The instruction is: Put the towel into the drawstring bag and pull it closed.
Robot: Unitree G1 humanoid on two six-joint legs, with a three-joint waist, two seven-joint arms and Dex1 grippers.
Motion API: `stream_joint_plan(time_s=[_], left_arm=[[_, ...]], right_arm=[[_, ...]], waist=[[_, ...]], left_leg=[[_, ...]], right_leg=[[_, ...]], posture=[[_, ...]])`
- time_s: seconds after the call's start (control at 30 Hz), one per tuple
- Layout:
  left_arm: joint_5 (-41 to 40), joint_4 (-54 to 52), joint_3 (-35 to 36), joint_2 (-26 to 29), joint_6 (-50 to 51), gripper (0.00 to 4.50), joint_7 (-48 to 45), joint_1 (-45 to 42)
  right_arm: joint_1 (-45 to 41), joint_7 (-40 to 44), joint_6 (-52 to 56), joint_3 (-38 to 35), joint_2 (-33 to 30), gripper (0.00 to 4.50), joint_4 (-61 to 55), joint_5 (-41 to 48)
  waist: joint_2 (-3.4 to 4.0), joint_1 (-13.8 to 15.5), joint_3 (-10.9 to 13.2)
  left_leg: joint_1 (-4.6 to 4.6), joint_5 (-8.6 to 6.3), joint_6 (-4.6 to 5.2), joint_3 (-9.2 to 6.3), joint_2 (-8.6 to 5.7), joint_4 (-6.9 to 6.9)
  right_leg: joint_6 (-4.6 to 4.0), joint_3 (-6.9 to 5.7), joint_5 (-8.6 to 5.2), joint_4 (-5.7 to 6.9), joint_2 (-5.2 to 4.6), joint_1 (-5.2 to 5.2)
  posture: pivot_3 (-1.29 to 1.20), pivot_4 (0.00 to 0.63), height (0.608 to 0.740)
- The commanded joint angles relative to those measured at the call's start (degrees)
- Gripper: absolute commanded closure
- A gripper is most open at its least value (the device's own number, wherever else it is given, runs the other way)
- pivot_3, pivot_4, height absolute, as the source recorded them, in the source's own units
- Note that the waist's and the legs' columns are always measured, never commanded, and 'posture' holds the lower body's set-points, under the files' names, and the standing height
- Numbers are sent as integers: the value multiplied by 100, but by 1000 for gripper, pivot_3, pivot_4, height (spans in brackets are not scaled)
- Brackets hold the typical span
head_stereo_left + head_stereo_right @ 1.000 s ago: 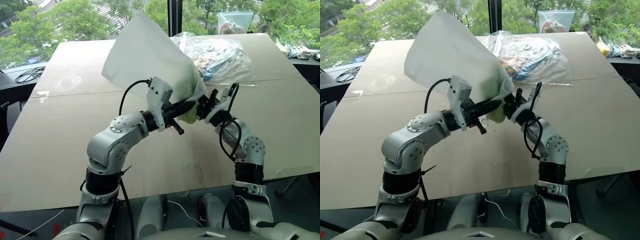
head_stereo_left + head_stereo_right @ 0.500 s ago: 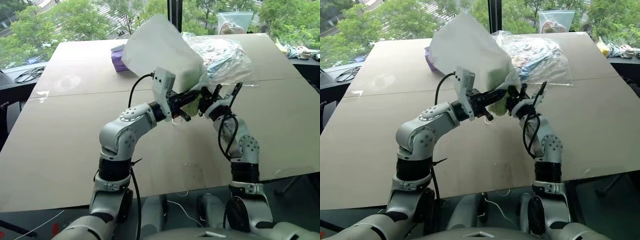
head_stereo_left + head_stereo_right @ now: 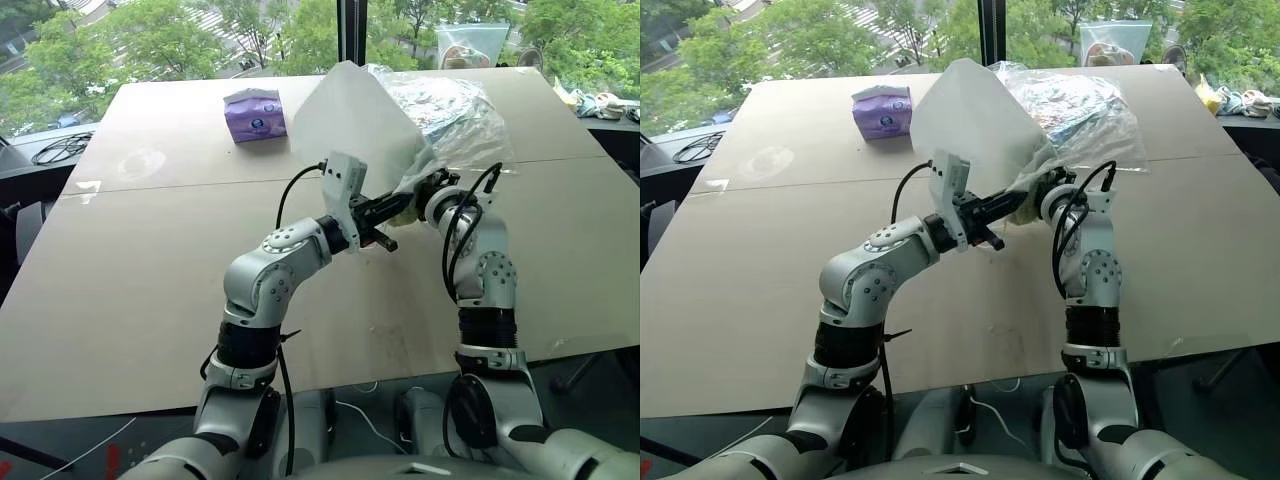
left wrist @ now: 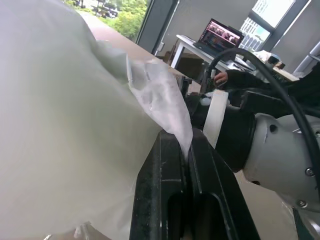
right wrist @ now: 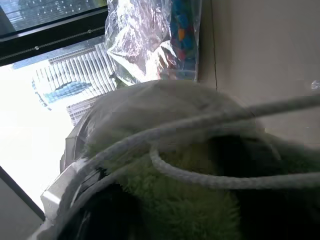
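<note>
The drawstring bag (image 3: 355, 115), translucent white, is held up above the table and billows toward the back. My left gripper (image 4: 187, 150) is shut on a fold of the fabric at its mouth. From the head, the left gripper (image 3: 400, 207) points right toward my right gripper (image 3: 430, 195), which is pushed against the bag's mouth. The light-green fluffy towel (image 5: 185, 200) sits directly in front of the right gripper. Thin bag fabric arches over it and a white cord (image 5: 200, 125) crosses it. The right gripper is half open and does not grip the towel.
A purple box (image 3: 255, 112) stands at the table's back left. A large clear plastic bag of colourful items (image 3: 455, 105) lies just behind the held bag. Black cables (image 3: 60, 150) lie off the table's left edge. A laptop (image 4: 225, 35) sits on a desk beyond.
Both grippers and the bag have moved forward and to the right. The bag now uncovers the purple box. My right wrist has turned so its gripper points into the bag's mouth.
</note>
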Motion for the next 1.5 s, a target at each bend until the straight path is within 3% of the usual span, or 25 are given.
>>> stream_joint_plan(time_s=[0.03, 0.13, 0.47, 0.7, 0.83, 0.97, 1.03, 1.2, 1.37, 1.5], left_arm=[[-38, -7, 119, 0, -187, 4500, -23, -8], [-15, 217, 337, 199, -318, 4500, -132, -195], [-459, 361, 987, 789, -159, 4500, -437, -238], [-582, 171, 975, 874, -82, 4500, -436, -6], [-539, 239, 917, 957, -140, 4500, -461, 18], [-539, 260, 882, 974, -164, 4500, -469, -2], [-529, 258, 858, 986, -171, 4500, -481, 1], [-524, 238, 817, 1014, -156, 4500, -512, 5], [-514, 238, 803, 1033, -163, 4500, -527, 4], [-555, 164, 779, 1054, -123, 4500, -531, 52]], right_arm=[[-323, -233, 576, 528, 616, 49, -388, -285], [192, -217, 1220, 824, 332, 49, -621, -361], [697, -131, 2317, 400, -158, 49, -1094, 502], [1001, 1417, 3633, 398, -1524, 49, -1259, 181], [1344, 3984, 4182, 1137, -3168, 49, -2168, -1640], [1563, 5537, 3880, 1980, -3966, 49, -2661, -3221], [1592, 5936, 3696, 2160, -4014, 49, -2703, -3718], [1247, 6790, 2657, 3332, -4328, 49, -2316, -6195], [909, 6727, 1731, 3330, -3809, 49, -1415, -7485], [773, 6946, 1435, 3169, -3448, 49, -1010, -7798]], waist=[[0, -5, 0], [0, -3, 0], [-1, 12, 0], [-1, 15, 0], [0, 26, 0], [-2, 0, -1], [-2, 14, 0], [-8, 41, 3], [-13, 47, 6], [-20, 50, 10]], left_leg=[[0, 0, 0, 1, 0, 0], [0, 0, 0, 0, 0, 0], [-2, 0, 0, -4, 1, 0], [-2, 0, 0, -2, 0, 1], [-2, 0, 1, 1, -1, 0], [0, -1, 1, -1, 2, 0], [2, -1, 0, -2, 3, -2], [0, -1, 0, 0, -3, 7], [-1, 0, -1, 3, -4, 10], [-1, 1, -2, 12, -4, 10]], right_leg=[[0, 1, 0, 0, 0, 0], [0, -1, 0, 2, 0, -1], [-1, -5, 0, -3, -2, 3], [-1, -3, 0, -5, -3, 4], [-1, -3, -1, -9, -3, 3], [-2, -3, -3, -10, 2, 0], [-2, -5, -3, -10, 6, 1], [1, -3, -2, -12, -4, 3], [1, -6, -2, -11, -2, 4], [1, -7, -1, -11, -2, 6]], posture=[[0, 150, 740], [0, 150, 740], [0, 150, 740], [0, 150, 740], [0, 150, 740], [0, 150, 740], [0, 150, 740], [0, 150, 740], [0, 150, 740], [0, 150, 740]])
